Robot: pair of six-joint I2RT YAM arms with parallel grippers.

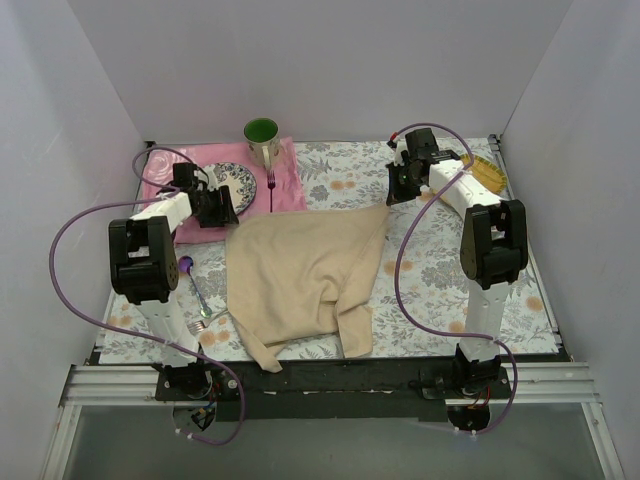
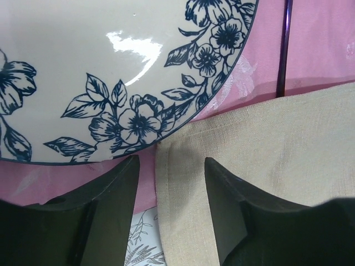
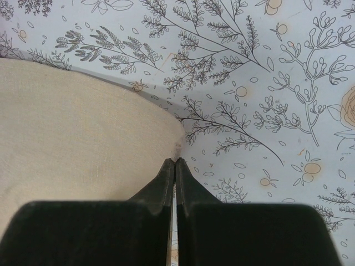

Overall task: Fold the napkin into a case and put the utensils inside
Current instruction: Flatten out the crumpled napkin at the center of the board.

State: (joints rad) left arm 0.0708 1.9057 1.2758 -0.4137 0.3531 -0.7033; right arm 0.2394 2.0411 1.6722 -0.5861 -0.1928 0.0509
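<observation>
The beige napkin (image 1: pixel 300 275) lies loose and rumpled across the middle of the floral-covered bench (image 1: pixel 430 270). It is spread wide rather than folded narrow. One corner reaches up and right, and a twisted tail hangs toward the lower edge of the frame. Its upper left corner overlaps the edge of the pink mat (image 1: pixel 290 185) in the upper left. That mat carries a blue-flowered plate (image 1: pixel 228 178), a green-lined mug (image 1: pixel 262 140) and a dark purple fork (image 1: pixel 271 190). The left hand (image 1: pixel 222 207) hangs over that corner, beside the plate. In the left wrist view the hand (image 2: pixel 171 163) stands partly open, its dark fingers (image 2: pixel 111 205) well apart with nothing between them. The napkin's hemmed edge (image 2: pixel 166 210) runs through the gap below, and the plate's rim (image 2: pixel 166 136) lies just ahead of the fingertips. The right hand (image 1: pixel 398 185) sits at the upper right of the top view, just past the napkin's far right corner. In the right wrist view this hand (image 3: pixel 175 162) is pressed fully closed, with the napkin's corner pinched between its fingertips. The rounded napkin corner (image 3: pixel 83 144) is held in its tips, raised off the printed bench cover. To the left of the napkin, a slim spoon (image 1: pixel 197 290) with a purple bowl lies on the bench. A small pale fork (image 1: pixel 210 321) lies just below the spoon's handle end, close to the napkin's left edge. Both rest outside the cloth. A yellow object (image 1: pixel 488 175) sits at the far upper right of the bench.
</observation>
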